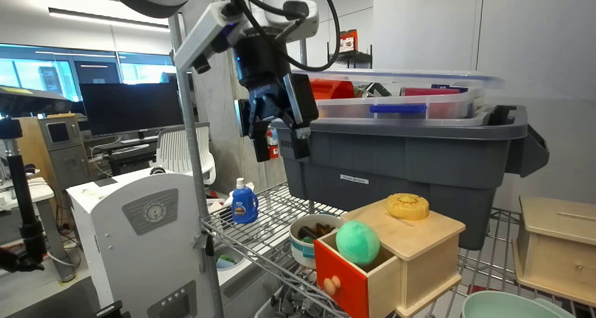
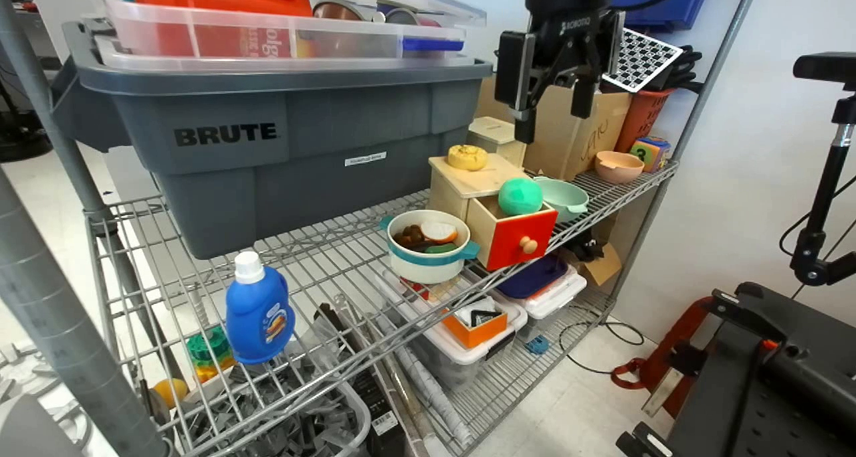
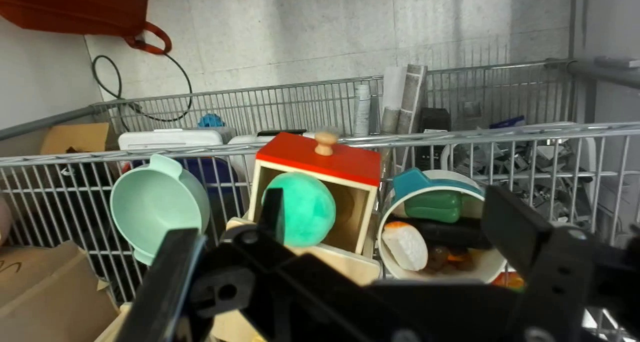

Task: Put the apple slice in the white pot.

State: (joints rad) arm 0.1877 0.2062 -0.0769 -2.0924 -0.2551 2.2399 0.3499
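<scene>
While well above the shelf [image 1: 278,209], gripper [image 1: 281,149] jaws wide.

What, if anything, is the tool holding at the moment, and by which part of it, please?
Nothing is held: the tool hangs open, and the apple slice lies in the teal-handled pot.

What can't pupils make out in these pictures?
In an exterior view, the cream-white toy slice with orange edge: apparently behind the red-fronted wooden drawer.
Wrist view: part of that drawer's inside, behind the round green ball.
In both exterior views, small print on the blue plastic bottle: too small.
</scene>
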